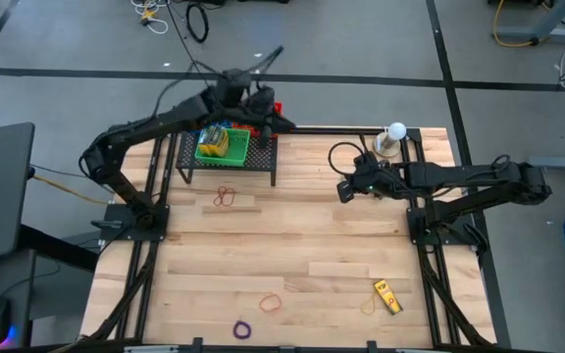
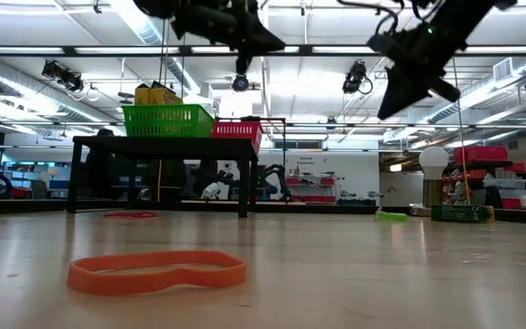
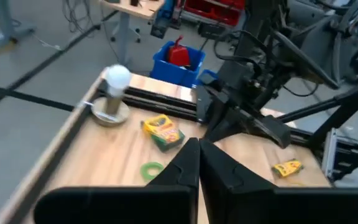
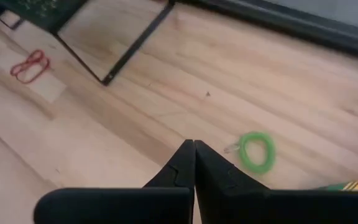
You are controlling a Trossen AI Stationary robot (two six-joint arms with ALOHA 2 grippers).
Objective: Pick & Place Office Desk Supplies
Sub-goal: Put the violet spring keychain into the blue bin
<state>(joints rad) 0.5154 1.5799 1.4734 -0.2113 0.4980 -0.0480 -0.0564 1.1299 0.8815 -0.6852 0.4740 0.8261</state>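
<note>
Wooden table; left gripper hovering top centre by red basket, pinched empty; right gripper hanging centre-right, pinched empty.

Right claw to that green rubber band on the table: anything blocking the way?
Nothing visible. The right claw, shut and empty, hangs above bare wood, and the green rubber band lies flat just ahead of it, with no other object between them.

In front of the black rack I find wide bare wood to pass, while the rack's legs and the white bulb stand off to the sides.
</note>
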